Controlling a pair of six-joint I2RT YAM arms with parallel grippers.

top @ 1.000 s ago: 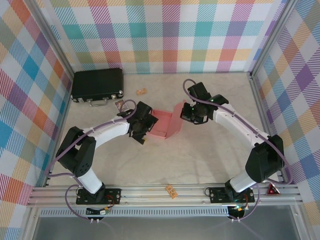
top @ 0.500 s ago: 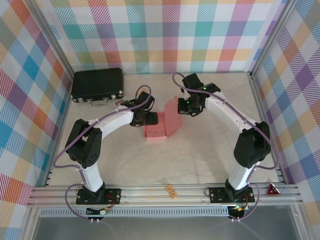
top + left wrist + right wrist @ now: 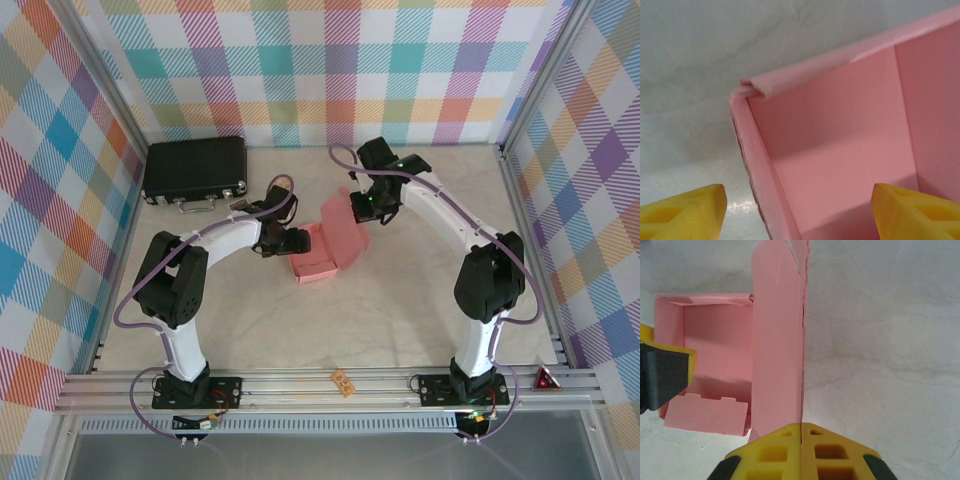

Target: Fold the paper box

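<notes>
Paper box (image 3: pixel 316 260) lies open on the worktop (image 3: pixel 400 310), directly between the two claws. Left claw (image 3: pixel 797 212) is spread and straddles one side wall, one fingertip outside and one inside the tray. Right claw (image 3: pixel 801 437) is pressed together, pinching the upright lid flap (image 3: pixel 777 340) by its edge. Both arms bow inward, elbows bent.

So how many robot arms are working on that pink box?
2. The left arm reaches the box from the left; the right arm comes from the right, with the right gripper shut on the box's upright flap.
</notes>
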